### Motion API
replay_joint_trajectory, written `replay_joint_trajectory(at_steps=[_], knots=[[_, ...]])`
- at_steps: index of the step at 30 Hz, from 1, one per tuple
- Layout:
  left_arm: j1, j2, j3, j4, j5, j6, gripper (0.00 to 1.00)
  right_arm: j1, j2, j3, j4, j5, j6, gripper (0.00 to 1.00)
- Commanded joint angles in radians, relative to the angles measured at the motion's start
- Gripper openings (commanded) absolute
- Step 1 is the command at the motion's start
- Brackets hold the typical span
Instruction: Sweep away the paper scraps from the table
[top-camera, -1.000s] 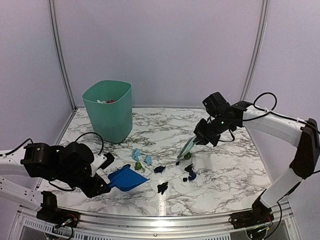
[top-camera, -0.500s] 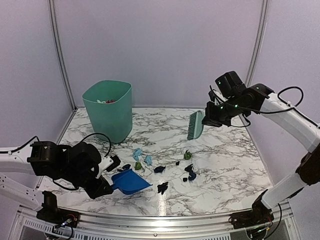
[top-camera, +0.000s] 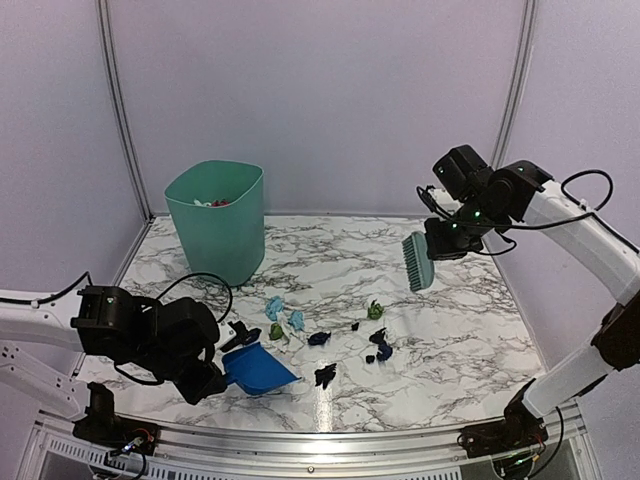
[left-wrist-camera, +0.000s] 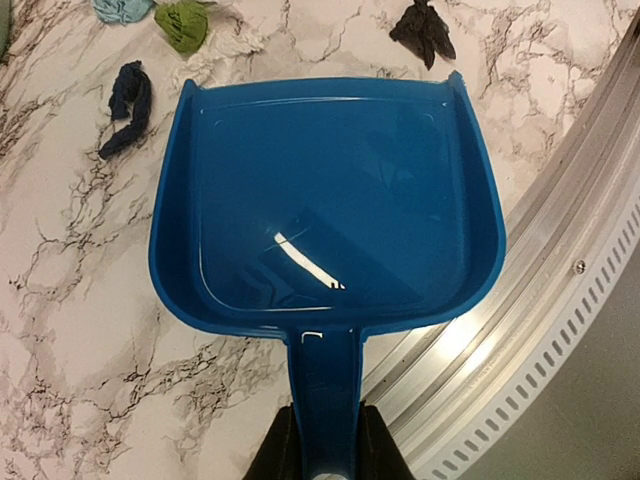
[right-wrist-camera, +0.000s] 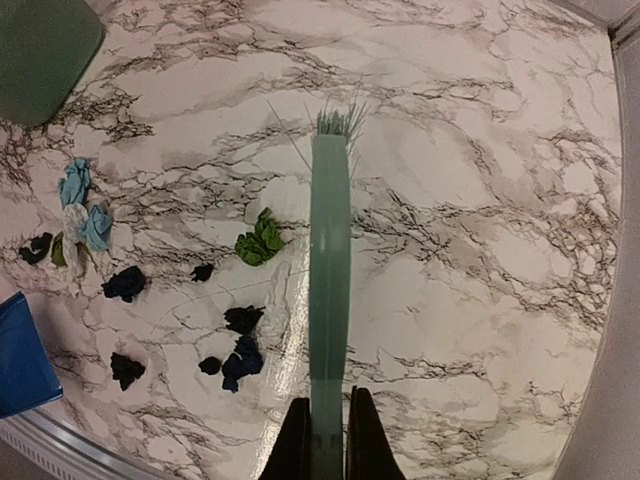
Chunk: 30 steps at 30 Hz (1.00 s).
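- Down at the bottom edge: left gripper clamped on the handle of the blue dustpan, one dark finger on either side.
- Filling most of the view, mouth pointing away, smooth blue floor with a bright streak of glare.
- Over the marbled table, right rear corner clear of the metal rail.
- Beyond the lip, paper scraps: dark blue scrap off the left corner, green scrap and light blue scrap further up, black scrap off the right corner.
- All lying clear of the pan's lip.
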Motion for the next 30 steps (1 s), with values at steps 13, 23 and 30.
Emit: replay_joint_trajectory(at_steps=[13,23,30], knots=[[-0.032,0.365,0.19,-0.018,0.097,0.179,0.0,0.014,0.048,-0.044,-0.02,-0.066,-0.199,0.0],[-0.033,0.508,0.263,-0.016,0.145,0.23,0.0,0.081,0.13,-0.097,-0.056,-0.141,-0.201,0.0],[-0.032,0.551,0.285,-0.005,0.141,0.204,0.0,0.105,0.115,-0.154,-0.066,-0.132,-0.177,0.0]])
